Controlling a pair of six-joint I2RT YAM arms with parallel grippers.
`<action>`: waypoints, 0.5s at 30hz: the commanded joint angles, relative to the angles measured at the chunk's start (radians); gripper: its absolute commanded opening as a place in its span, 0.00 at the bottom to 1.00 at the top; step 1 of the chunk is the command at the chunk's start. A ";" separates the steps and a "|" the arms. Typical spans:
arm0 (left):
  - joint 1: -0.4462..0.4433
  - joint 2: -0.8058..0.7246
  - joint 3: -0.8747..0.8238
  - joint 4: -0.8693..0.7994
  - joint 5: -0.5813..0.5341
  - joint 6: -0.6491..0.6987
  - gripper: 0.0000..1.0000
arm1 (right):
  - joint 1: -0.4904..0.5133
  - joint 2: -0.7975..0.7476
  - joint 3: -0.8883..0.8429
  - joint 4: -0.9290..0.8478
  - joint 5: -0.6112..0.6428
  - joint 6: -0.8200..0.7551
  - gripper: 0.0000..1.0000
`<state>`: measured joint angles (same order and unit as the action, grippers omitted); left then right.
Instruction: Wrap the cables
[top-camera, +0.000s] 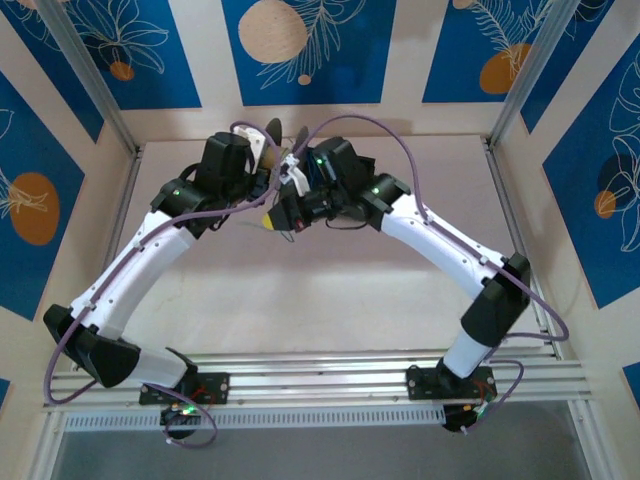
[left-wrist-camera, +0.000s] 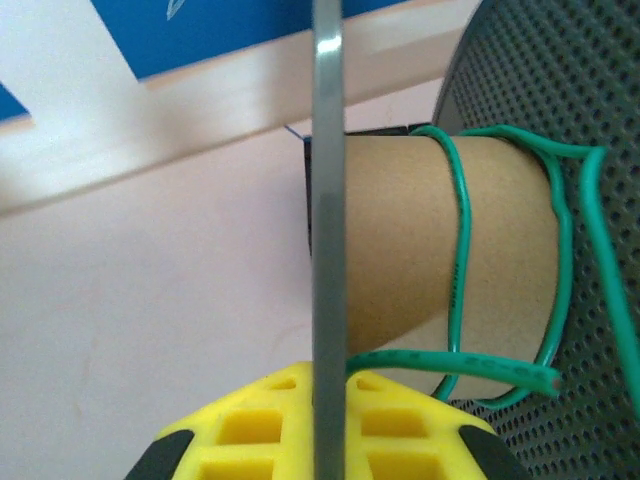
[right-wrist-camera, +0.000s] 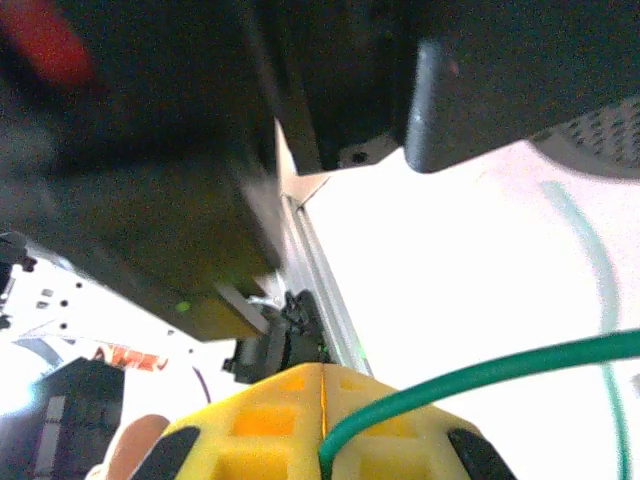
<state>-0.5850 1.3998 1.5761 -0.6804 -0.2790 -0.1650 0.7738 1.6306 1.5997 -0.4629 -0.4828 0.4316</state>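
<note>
In the left wrist view my left gripper (left-wrist-camera: 330, 372) is shut on the edge of a thin grey plate (left-wrist-camera: 327, 180) that stands upright between its yellow fingers. Just behind the plate lies a brown cardboard tube (left-wrist-camera: 400, 230) with a green cable (left-wrist-camera: 462, 250) looped round it a few times; one cut end hangs near the fingers. My right gripper (right-wrist-camera: 323, 368) is shut on a green cable (right-wrist-camera: 480, 372) that runs off to the right. From above, the right gripper (top-camera: 272, 218) hangs mid-table, close to the left arm's wrist.
A dark perforated metal surface (left-wrist-camera: 560, 90) stands right of the tube. The left arm's black body (right-wrist-camera: 200, 150) hangs close over my right gripper. An aluminium rail (top-camera: 320, 375) runs along the table's near edge, and walls close off the sides and the back.
</note>
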 joint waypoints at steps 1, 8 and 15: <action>-0.010 -0.052 0.038 0.181 0.004 -0.282 0.00 | 0.041 -0.067 -0.134 0.203 0.054 0.112 0.08; 0.007 -0.084 -0.016 0.237 0.071 -0.473 0.00 | 0.038 -0.183 -0.406 0.469 0.150 0.179 0.08; 0.069 -0.079 0.000 0.255 0.226 -0.539 0.00 | -0.002 -0.266 -0.587 0.606 0.189 0.204 0.22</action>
<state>-0.5465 1.3567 1.5333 -0.6079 -0.1242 -0.6163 0.7845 1.4033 1.0618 0.0738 -0.2977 0.6044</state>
